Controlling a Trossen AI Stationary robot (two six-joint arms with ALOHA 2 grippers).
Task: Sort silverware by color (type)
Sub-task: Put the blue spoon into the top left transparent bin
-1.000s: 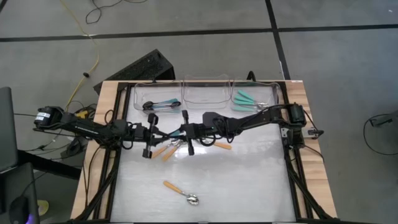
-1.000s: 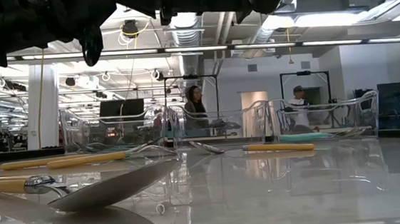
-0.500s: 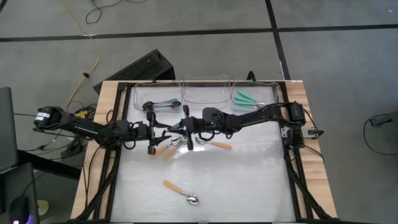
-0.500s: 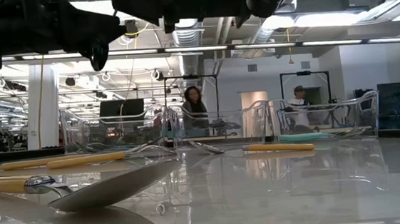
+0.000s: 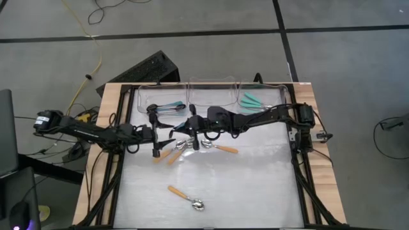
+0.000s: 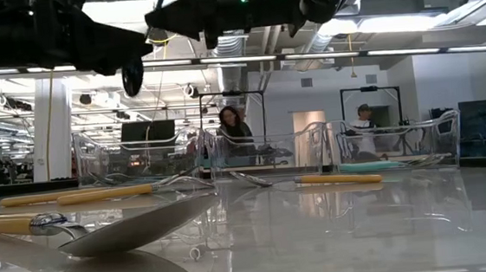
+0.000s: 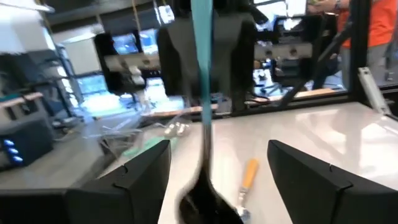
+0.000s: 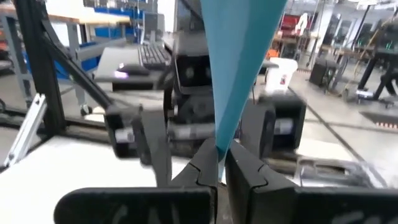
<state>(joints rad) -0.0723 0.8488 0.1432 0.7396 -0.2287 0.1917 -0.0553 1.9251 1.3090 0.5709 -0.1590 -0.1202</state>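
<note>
Right end effector [image 8: 217, 171] pinches blue-handled spoon [image 8: 239, 68] between left end effector's [image 7: 214, 171] spread fingers.

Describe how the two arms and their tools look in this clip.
Both arms are dark, jointed and slim, with black cables running along them. The left arm ends in a tool with two broad, matte black, angular fingers. The right arm carries a boxy black wrist, and its tool has two narrow black fingers with bevelled tips. A small green light shows on the arms in the low view.
</note>
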